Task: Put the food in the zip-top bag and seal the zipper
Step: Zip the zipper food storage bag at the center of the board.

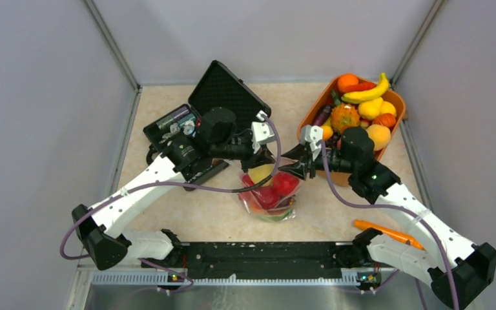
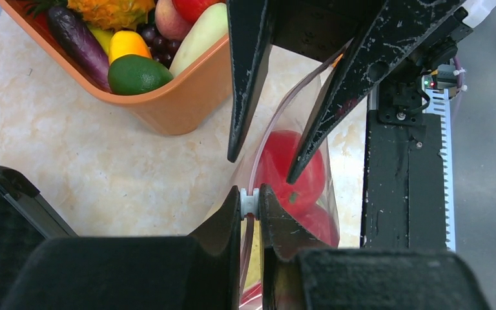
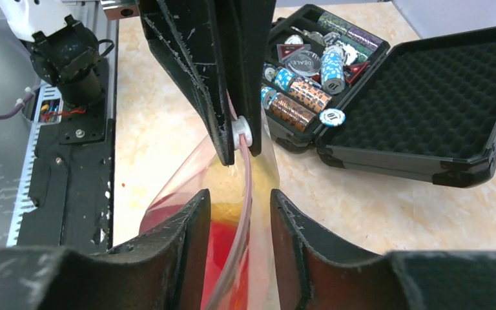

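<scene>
Your left gripper [image 2: 250, 196] is pinching the white slider [image 3: 241, 132] on the zipper [image 3: 248, 181], and your right gripper [image 3: 239, 205] stands spread astride that pink strip. The zip-top bag [image 1: 270, 194], with red apples [image 2: 292, 169] inside, sits just beside the orange tub [image 2: 181, 97].

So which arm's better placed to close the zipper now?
Left, I'd say. The right gripper stands open with a finger on each side of the zipper, so it could only pinch. The left gripper is shut on the zipper's slider, ready to pull it.
</scene>
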You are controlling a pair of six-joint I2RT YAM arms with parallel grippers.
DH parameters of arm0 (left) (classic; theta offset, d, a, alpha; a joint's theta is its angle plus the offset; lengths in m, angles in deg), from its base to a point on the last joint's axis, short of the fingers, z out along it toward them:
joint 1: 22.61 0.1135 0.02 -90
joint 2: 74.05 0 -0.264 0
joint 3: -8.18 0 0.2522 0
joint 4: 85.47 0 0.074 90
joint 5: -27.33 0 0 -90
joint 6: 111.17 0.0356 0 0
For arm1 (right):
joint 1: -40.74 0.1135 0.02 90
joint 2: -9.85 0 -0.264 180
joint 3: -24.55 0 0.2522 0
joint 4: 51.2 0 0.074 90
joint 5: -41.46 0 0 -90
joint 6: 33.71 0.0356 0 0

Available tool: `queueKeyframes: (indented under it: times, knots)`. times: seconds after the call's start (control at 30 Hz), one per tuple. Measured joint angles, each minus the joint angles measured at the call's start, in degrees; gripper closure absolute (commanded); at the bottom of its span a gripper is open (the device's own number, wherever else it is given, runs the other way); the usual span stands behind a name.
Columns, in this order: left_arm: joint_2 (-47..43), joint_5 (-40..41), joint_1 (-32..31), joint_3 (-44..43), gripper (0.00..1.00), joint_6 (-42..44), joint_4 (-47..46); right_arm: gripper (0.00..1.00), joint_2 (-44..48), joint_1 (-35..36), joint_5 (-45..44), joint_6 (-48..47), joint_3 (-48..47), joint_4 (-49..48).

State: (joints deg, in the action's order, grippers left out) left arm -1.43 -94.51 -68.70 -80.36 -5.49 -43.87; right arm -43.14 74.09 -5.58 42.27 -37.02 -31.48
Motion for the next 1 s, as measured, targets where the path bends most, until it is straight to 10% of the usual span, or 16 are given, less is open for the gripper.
queueKeyframes:
  times: [0.2, 0.57, 1.0]
  knots:
    - [0.1, 0.0, -0.3, 0.0, 1.0, -0.2, -0.4, 0.66, 0.0, 1.2, -1.5, -0.8, 0.0, 1.0]
    - [0.3, 0.9, -0.5, 0.0, 1.0, -0.2, -0.7, 1.0, 0.0, 1.9, -3.5, -0.5, 0.0, 0.5]
    - [-1.3, 8.0, -1.1, 3.0, 1.0, 1.4, -2.7, 1.0, 3.5, 1.9, -8.4, -1.6, 1.7, 1.1]
